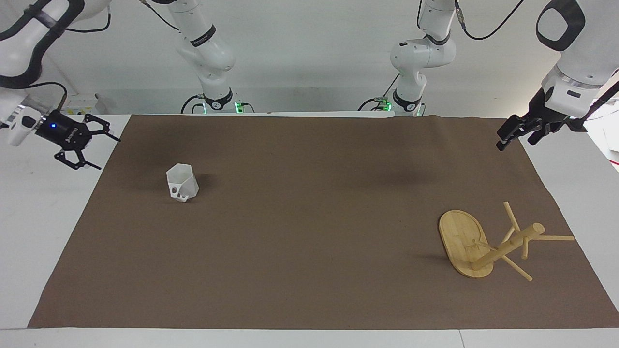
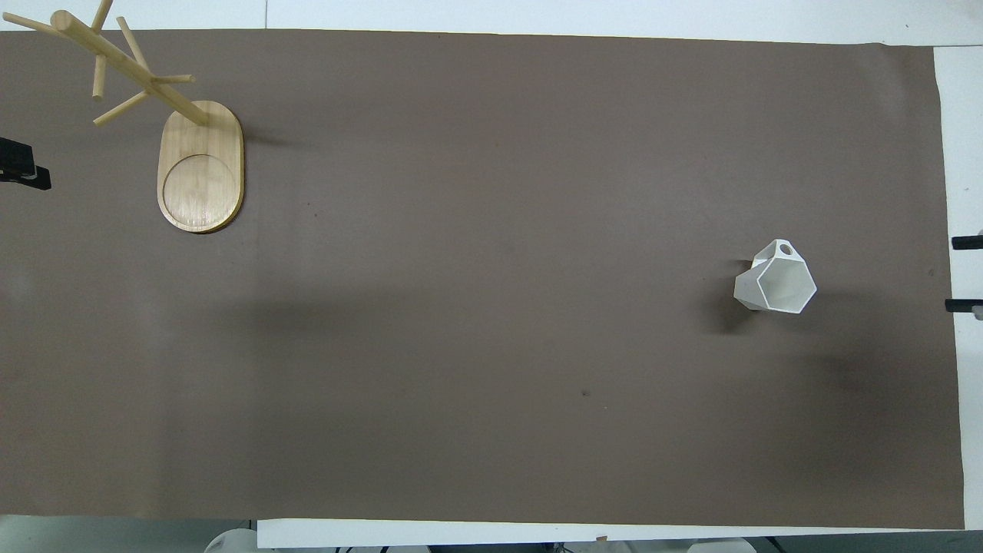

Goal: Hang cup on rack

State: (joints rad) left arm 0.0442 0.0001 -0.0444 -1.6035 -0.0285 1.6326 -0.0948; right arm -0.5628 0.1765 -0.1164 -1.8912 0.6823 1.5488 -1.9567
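You have the cup (image 1: 182, 182) at the left of the facing view, a little above mid-height; in the overhead view it sits at the right, near mid-height (image 2: 776, 283). It is small, white and faceted, with a hexagonal rim, standing upright with its mouth open upward, and its small holed handle points toward the top of the overhead view. Your rack (image 1: 488, 244) stands in the lower right of the facing view and the upper left of the overhead view (image 2: 192, 165): a light bamboo mug tree on an oval flat base, upright, with a thick post and thin angled pegs, all bare. The two are well apart.
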